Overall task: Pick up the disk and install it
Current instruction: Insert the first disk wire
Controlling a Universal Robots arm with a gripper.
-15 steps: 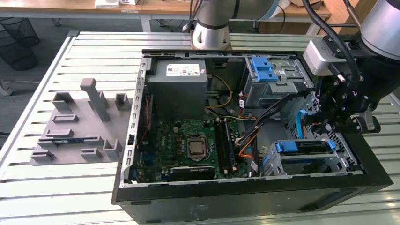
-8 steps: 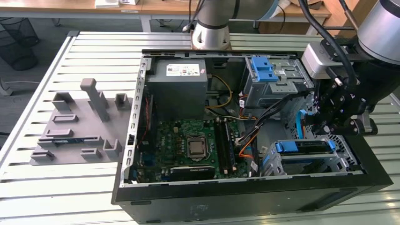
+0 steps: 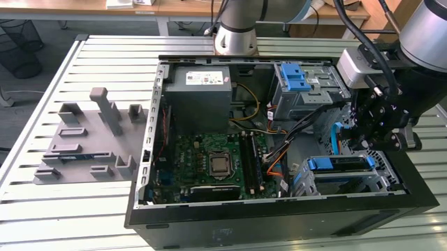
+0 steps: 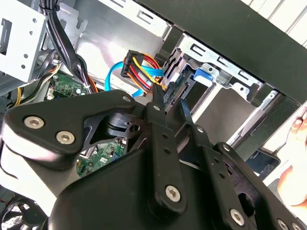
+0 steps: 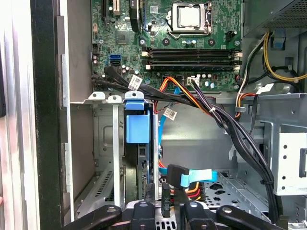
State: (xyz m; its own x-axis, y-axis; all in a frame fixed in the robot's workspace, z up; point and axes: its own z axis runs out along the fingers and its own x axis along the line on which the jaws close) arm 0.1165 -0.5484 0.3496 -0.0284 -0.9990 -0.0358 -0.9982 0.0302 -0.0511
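step: install, disk point(image 5: 137, 143) seated edge-on in drive cage point(image 5: 103, 143)
gripper point(image 3: 377, 138): above cage, finger state cannot tell
next: judged, confirm disk fully seated

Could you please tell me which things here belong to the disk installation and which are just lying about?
Job: disk in its blue carrier, drive cage around it, gripper close by.
Lying about: power supply, motherboard, gray fixture, wire bin.

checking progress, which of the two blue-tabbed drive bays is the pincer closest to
The lower drive bay near the case's front corner; the pincer hangs just above it. The other blue-tabbed bay sits further back, beside the power supply.
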